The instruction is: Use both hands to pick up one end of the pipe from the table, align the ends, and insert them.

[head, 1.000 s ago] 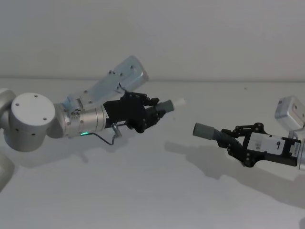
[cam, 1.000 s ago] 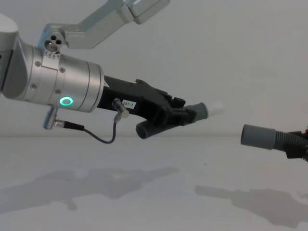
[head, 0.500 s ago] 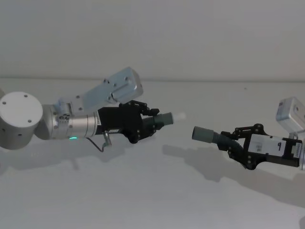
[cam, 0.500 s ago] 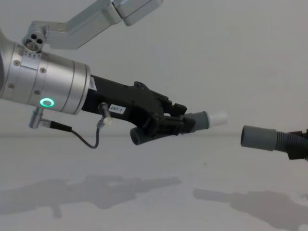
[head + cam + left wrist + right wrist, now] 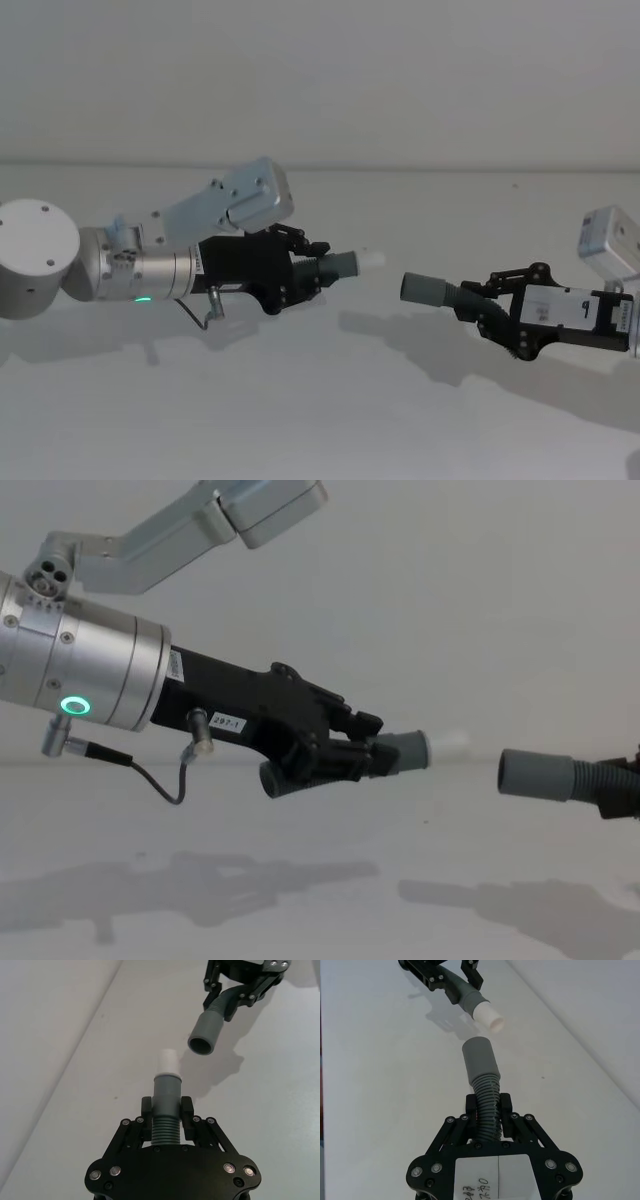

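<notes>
Two pipe halves faced each other in mid-air above the surface [image 5: 330,420].
The left gripper [image 5: 308,268] clamped the white-tipped piece [image 5: 345,264]; the right gripper [image 5: 490,305] clamped the socket piece [image 5: 430,289]. The left wrist view showed the socket's open mouth [image 5: 201,1045], slightly off-line.

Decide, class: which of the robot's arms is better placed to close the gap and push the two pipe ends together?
Probably the left. The left gripper holds the white-tipped pipe piece aimed almost straight at the grey socket, with a gap between them. The right gripper could simply hold its socket steady above the table.
</notes>
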Motion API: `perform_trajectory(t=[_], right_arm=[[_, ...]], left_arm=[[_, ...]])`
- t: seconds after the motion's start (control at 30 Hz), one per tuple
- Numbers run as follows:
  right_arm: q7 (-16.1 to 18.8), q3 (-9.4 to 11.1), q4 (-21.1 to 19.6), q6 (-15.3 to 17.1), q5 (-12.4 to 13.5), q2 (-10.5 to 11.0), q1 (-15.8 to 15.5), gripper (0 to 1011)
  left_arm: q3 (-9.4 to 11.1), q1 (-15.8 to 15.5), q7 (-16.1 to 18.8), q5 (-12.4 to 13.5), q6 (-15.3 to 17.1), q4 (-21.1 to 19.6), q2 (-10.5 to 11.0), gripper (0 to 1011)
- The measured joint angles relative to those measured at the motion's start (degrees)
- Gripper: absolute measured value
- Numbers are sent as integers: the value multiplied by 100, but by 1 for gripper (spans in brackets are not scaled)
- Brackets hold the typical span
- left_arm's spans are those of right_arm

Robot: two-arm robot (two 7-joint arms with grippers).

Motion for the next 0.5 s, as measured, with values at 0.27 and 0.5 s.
perform_trajectory(t=[0.27,0.5], right_arm=[[32,-80,34,4,5,7,71,262],[36,-134,53,16,10,5,121,262]], left_arm=[[69,-35,-147,-107,-97,51,13,332],[113,-60,-217,-176,-140,75,31,332]])
